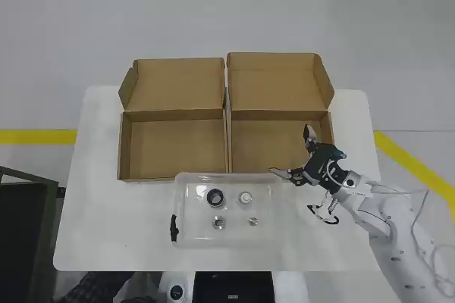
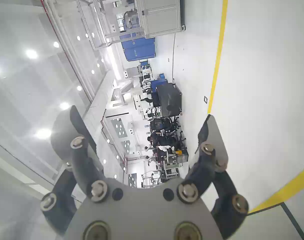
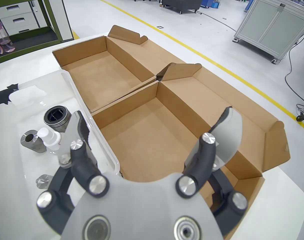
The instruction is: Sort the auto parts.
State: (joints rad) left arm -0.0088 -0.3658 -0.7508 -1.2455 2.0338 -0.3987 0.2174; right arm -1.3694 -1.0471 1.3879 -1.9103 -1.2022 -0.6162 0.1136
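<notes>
Tray (image 1: 227, 175) wall just beside right hand (image 3: 152, 116) — spread wide — 2 cardboard boxes (image 1: 174, 148) beyond; left hand (image 2: 141, 114) spread

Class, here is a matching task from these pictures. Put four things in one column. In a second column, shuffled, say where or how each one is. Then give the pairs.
Things:
1. right claw
2. black tape
3. white bottle
4. left box

Places or states:
A. stuck at the clear tray's edge
B. brown, lid open, next to the right box
C. open, above the right box
D. in the tray, beside the dark ring

Pairs: 1-C, 2-A, 3-D, 4-B.
</notes>
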